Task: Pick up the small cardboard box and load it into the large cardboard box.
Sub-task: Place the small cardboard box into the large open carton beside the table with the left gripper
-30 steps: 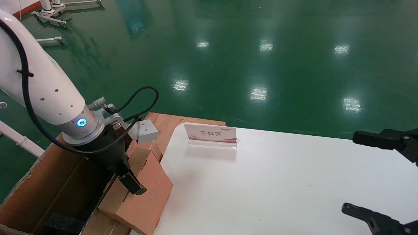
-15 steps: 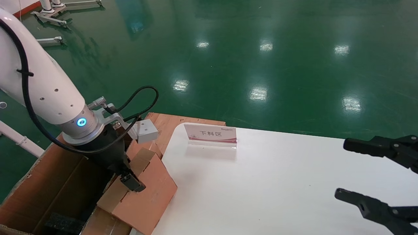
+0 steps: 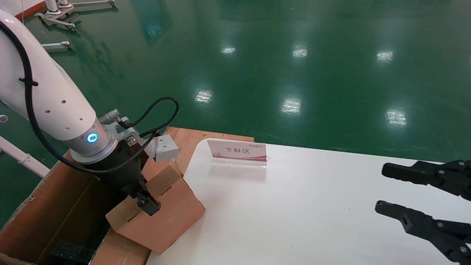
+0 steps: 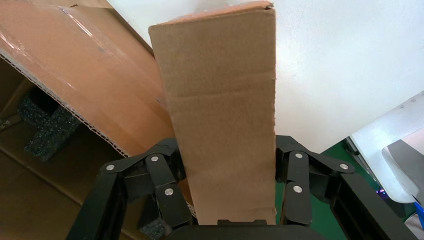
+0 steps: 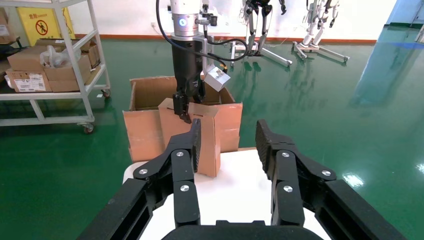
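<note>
Holding the small cardboard box (image 3: 158,213) by its top edge, the left gripper (image 3: 147,204) has its fingers closed on the cardboard; the left wrist view shows both pads pressed against the carton's (image 4: 220,125) two broad faces. The carton rests tilted, its lower corner over the edge of the white table (image 3: 312,206), its upper end leaning toward the large cardboard box (image 3: 48,217).

Key relation: the big box's open mouth lies to the left of the held carton, just beside it, one long flap between them. Black foam (image 3: 70,252) sits low inside. Judgement: lift, carry left past the flap, then lower; the flap may snag the tilted carton.

A red-and-white sign (image 3: 237,151) stands on the table, well right of the big box. Green floor beyond.

Right gripper (image 3: 408,197) hovers over the table, farthest from the big box, fingers partly open, holding nothing.
</note>
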Motion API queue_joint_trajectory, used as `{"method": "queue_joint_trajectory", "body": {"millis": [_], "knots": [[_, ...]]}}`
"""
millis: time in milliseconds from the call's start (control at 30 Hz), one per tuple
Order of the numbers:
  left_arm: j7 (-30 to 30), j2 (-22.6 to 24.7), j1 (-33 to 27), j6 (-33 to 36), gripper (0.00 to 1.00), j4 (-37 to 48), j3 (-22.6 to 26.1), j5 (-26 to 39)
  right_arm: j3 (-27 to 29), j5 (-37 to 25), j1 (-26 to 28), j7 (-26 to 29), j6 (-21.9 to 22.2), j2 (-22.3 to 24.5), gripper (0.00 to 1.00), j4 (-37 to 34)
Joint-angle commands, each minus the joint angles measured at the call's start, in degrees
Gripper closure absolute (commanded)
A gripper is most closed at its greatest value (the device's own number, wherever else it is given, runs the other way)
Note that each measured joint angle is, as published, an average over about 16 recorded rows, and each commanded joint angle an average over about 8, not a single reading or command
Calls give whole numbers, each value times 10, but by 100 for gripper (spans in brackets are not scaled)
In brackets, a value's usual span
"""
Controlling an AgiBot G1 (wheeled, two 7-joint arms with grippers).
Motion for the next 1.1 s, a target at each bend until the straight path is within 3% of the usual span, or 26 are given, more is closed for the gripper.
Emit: {"method": "queue_joint_trajectory", "body": {"millis": [33, 400, 833, 1100], "knots": [[0, 0, 0, 0, 100, -1, 0, 0, 0, 0, 0, 0, 0, 0, 0, 0], [23, -30, -37, 7, 100, 28, -24, -30, 0, 0, 0, 0, 0, 0, 0, 0], [119, -24, -219, 48, 100, 161, -95, -64, -1, 0, 0, -1, 0, 0, 0, -1], [195, 9, -337, 57, 100, 277, -66, -50, -1, 1, 0, -1, 0, 0, 0, -1]]}}
